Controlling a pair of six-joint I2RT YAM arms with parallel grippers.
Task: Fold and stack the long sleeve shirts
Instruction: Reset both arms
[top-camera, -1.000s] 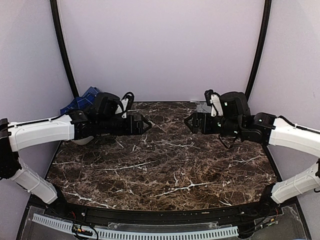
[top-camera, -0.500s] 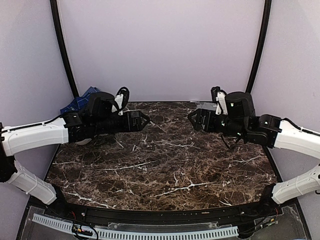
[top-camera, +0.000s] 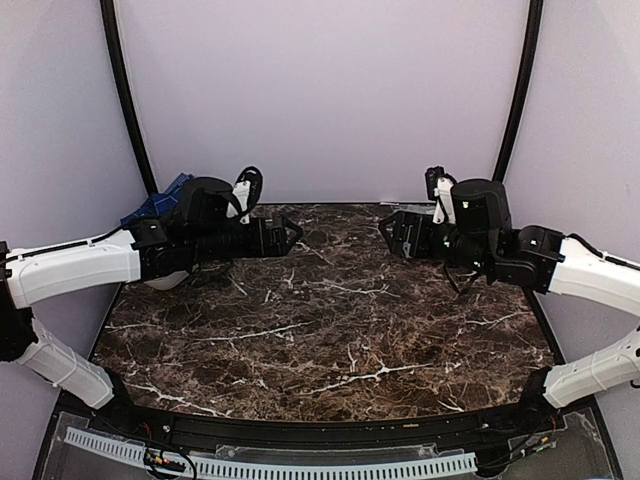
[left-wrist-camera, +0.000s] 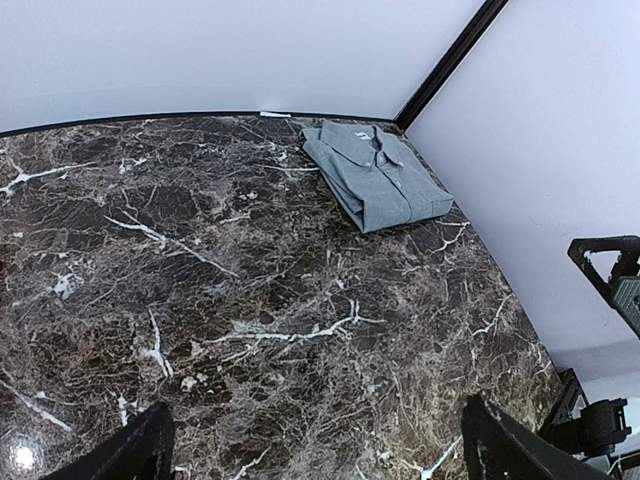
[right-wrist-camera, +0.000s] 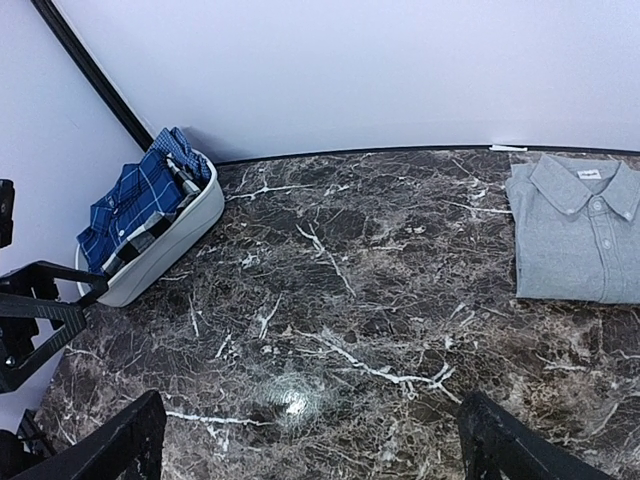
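We see the left gripper (top-camera: 292, 236) and right gripper (top-camera: 384, 232) both wide, empty. The grey shirt (right-wrist-camera: 578, 240) lies folded on the table (top-camera: 320, 330), the plaid shirt (right-wrist-camera: 135, 205) in the basket (right-wrist-camera: 178, 256).

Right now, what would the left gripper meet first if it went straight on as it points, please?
Probably the marble tabletop, short of the folded grey shirt. From above the right gripper looks nearly opposite, but the left wrist view puts it to one side.

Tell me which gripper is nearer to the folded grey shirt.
Right. The right gripper hangs high up in front of the folded grey shirt in the far right corner; the left gripper is well off to its left.
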